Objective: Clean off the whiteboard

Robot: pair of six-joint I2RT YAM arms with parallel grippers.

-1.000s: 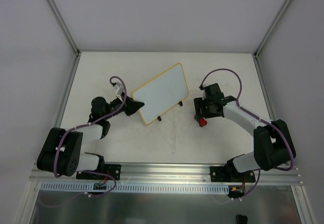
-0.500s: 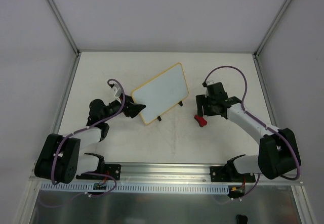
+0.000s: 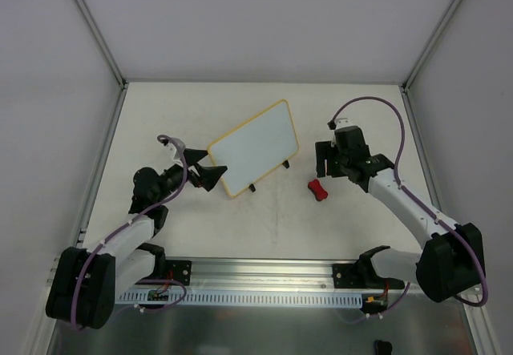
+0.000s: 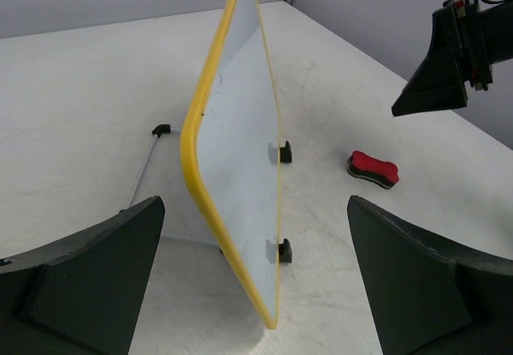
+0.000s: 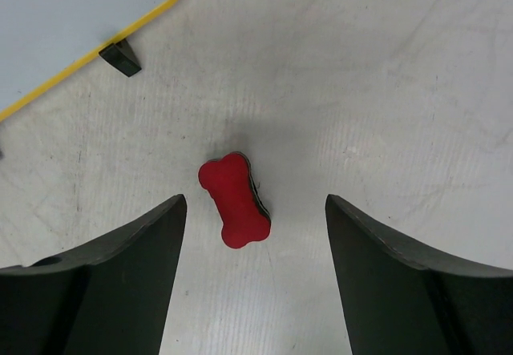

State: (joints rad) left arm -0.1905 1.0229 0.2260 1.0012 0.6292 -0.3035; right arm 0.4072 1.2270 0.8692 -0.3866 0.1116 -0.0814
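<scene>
Whiteboard [image 3: 255, 147] stands mark-free at centre frame on the desk [image 3: 160, 114], red eraser [image 3: 318, 189] loose at its lower right. My right pincer [image 3: 324, 161] hangs spread above the eraser, my left pincer [image 3: 215, 172] spread beside the board's lower-left edge. Erasing looks done.

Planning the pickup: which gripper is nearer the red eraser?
Right. The right gripper hovers open above the eraser; the left gripper sits open at the lower-left edge of the whiteboard.

My left arm [image 3: 132, 228] reaches forward and to the right, and the left pincer [image 3: 215, 175] sits level with its fingers spread wide, gripping nothing. My right arm [image 3: 405, 199] bends inward; the right pincer [image 3: 321, 163] tilts downward, fingers less wide and empty.
</scene>
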